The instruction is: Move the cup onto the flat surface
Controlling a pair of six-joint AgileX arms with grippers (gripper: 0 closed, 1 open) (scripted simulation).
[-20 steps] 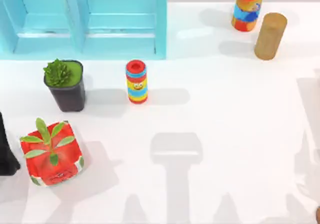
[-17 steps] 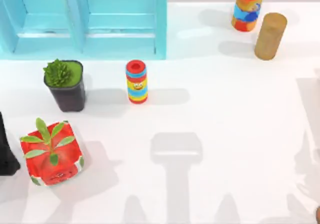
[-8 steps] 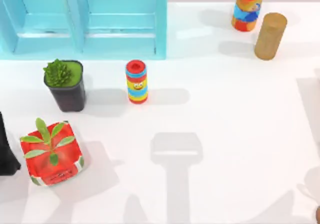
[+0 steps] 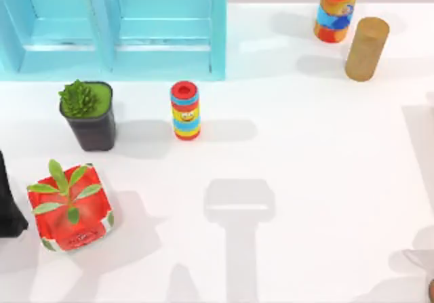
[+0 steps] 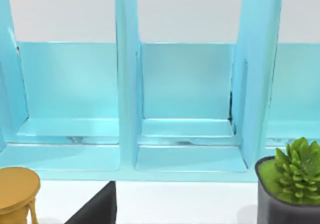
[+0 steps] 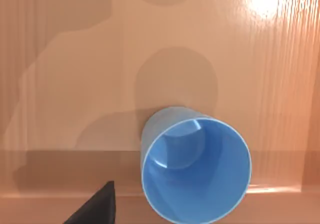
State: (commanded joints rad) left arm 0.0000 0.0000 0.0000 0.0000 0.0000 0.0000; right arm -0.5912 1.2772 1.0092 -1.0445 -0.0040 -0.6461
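The cup (image 6: 195, 166) is a plain light-blue cup. It stands upright with its mouth open toward the right wrist camera, on a brown wood-grained surface (image 6: 75, 73). A dark part of my right gripper (image 6: 97, 206) juts in beside the cup and does not touch it. The flat surface is the broad white tabletop (image 4: 312, 154), with a wide bare stretch in the middle and on the right. My left arm (image 4: 7, 208) sits at the table's left edge, beside the red pot.
A turquoise shelf unit (image 4: 115, 25) fills the back left. In front of it stand a black pot with a succulent (image 4: 88, 116), a red pot with a leafy plant (image 4: 70, 208) and a striped cylinder (image 4: 184, 110). A second striped cylinder (image 4: 336, 10) and a tan cylinder (image 4: 366, 49) stand at the back right.
The arm shadows on the table's lower right have slid toward the right edge and front corner. Nothing standing on the table has moved.
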